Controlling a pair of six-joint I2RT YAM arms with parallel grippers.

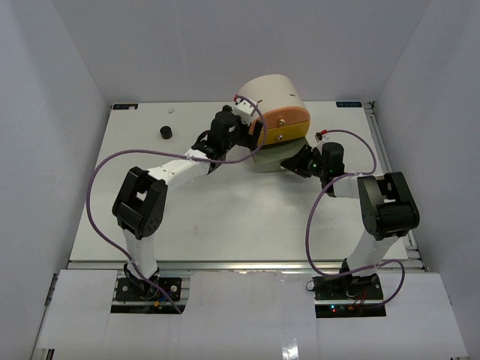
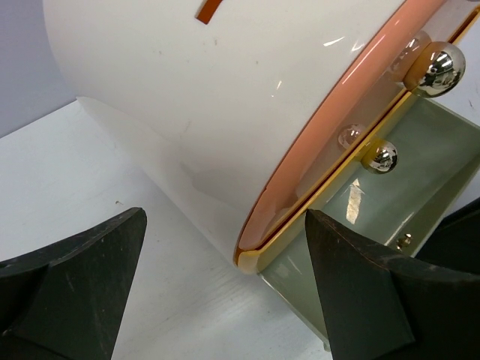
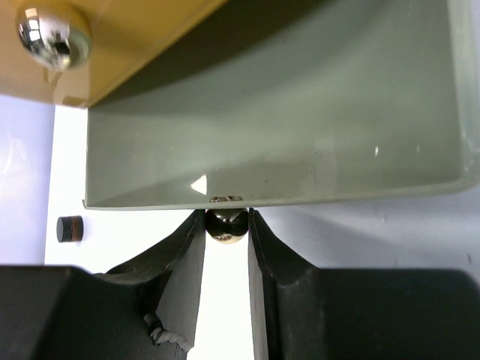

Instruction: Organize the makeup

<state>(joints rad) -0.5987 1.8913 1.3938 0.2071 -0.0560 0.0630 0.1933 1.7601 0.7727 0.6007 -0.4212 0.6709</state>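
Observation:
One piece of makeup shows: a small black jar (image 1: 165, 133) on the white table at the back left, also in the right wrist view as a small black jar (image 3: 70, 229) at the far left. The big cream box (image 1: 271, 94) lies at the back centre, its grey-green drawer (image 1: 270, 159) pulled out. My right gripper (image 3: 226, 219) is shut on that drawer's metal knob (image 3: 226, 227); the drawer's inside (image 3: 270, 112) looks bare. My left gripper (image 2: 225, 277) is open beside the box's lower left edge (image 2: 251, 259), touching nothing. Other makeup is out of view.
The orange drawer (image 1: 285, 116) and yellow drawer (image 1: 283, 135) sit shut above the grey one, each with a shiny knob (image 2: 439, 67). A tiny white speck (image 1: 172, 110) lies near the table's back edge. White walls enclose the table on three sides.

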